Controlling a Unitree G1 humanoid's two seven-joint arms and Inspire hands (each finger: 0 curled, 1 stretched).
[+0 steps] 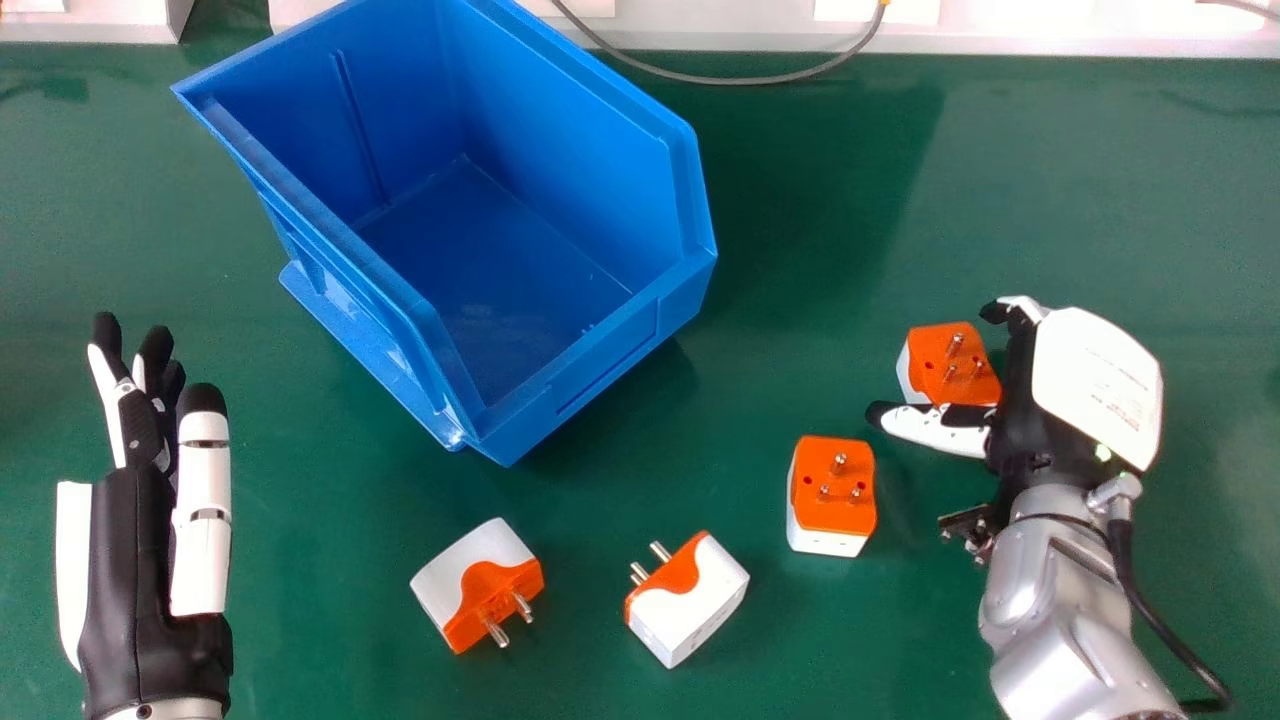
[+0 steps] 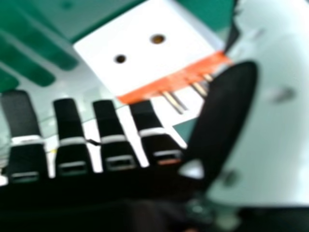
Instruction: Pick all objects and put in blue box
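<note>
Adapter (image 1: 932, 352) between thumb and fingers of right hand (image 1: 1062, 385)

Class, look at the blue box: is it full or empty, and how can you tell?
Empty: the blue box stands open at the top, its bare inside floor visible, and four adapters lie outside it.

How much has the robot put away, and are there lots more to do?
None look done: I see no plugs in the box. The right hand is at one plug, thumb beside it, but I can't tell if it's gripped. That one and three more plugs on the table need boxing.
</note>
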